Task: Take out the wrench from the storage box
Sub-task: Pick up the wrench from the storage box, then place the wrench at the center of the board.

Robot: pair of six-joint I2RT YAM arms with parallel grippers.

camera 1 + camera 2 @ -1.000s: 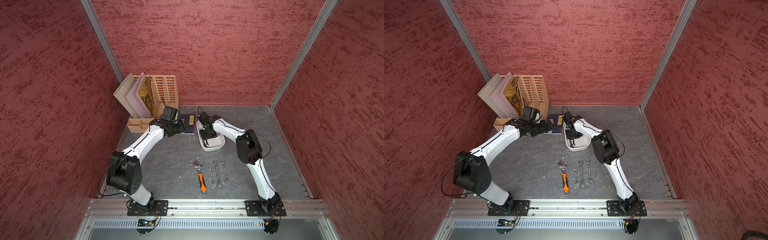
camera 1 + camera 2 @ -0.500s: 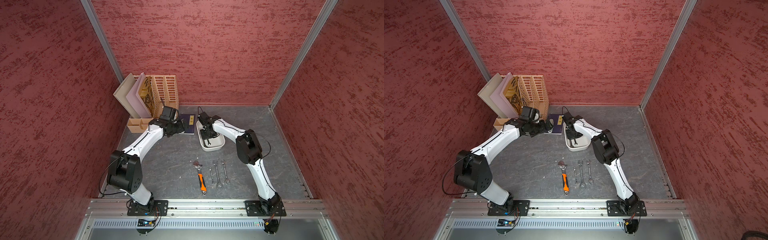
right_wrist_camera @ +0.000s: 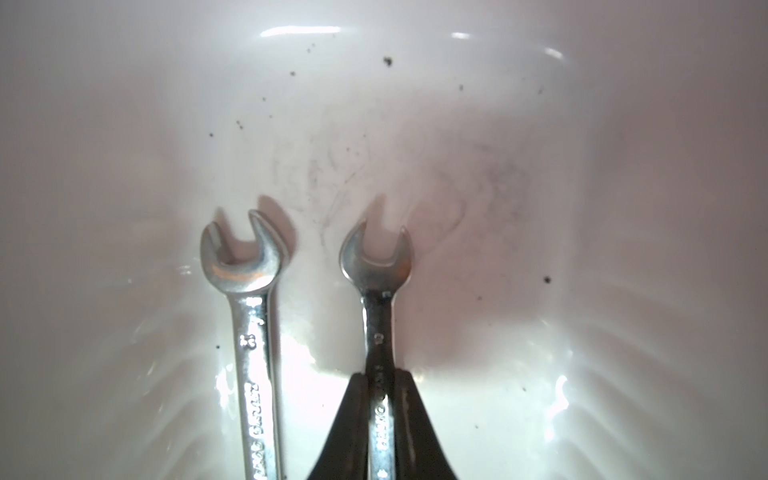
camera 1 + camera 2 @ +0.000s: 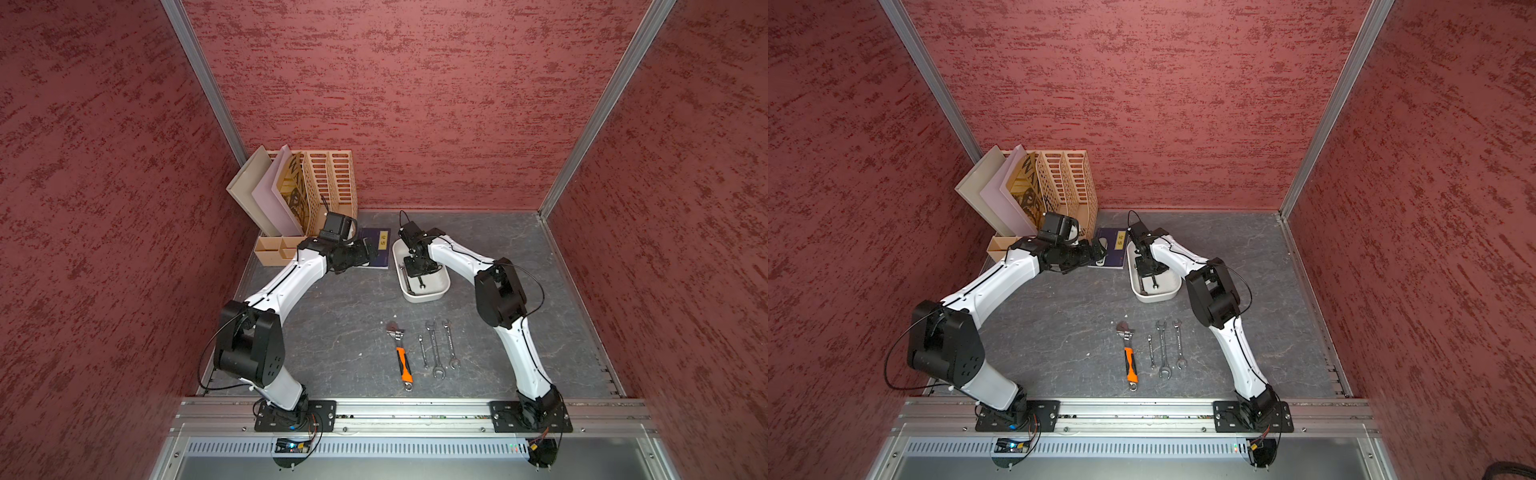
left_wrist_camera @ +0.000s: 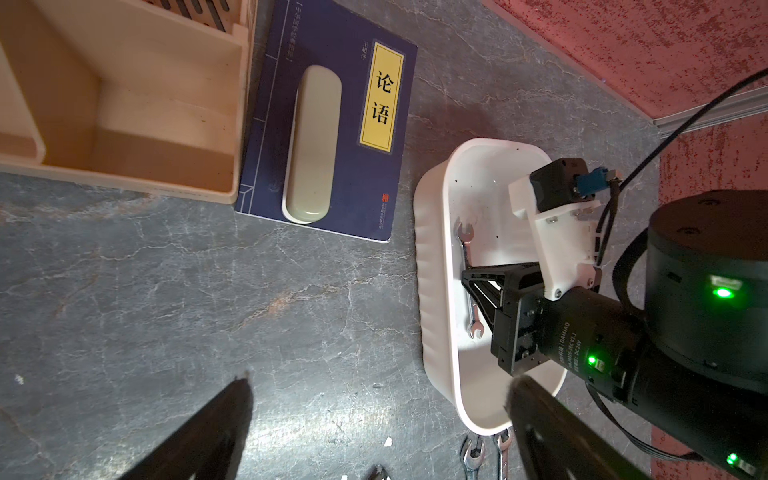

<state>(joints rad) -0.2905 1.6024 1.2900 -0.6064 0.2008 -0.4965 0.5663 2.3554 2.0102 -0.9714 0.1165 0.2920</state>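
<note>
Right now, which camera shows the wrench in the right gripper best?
The right wrist view: the wrench is close up, its shank pinched by the right gripper, open end sharp. The left wrist view hides part behind the gripper; both top views show only tiny slivers.

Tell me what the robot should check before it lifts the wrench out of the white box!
1. Right claw shut on a wrench: ok.
2. Grip holds only that one: ok; the second wrench lies beside it, apart.
3. Held wrench off the storage box floor: cannot tell.
4. Left claw out of the way: ok; open, beside the box, not in it.
5. Place to set it down: ok; bare table next to the four tools laid out.
</note>
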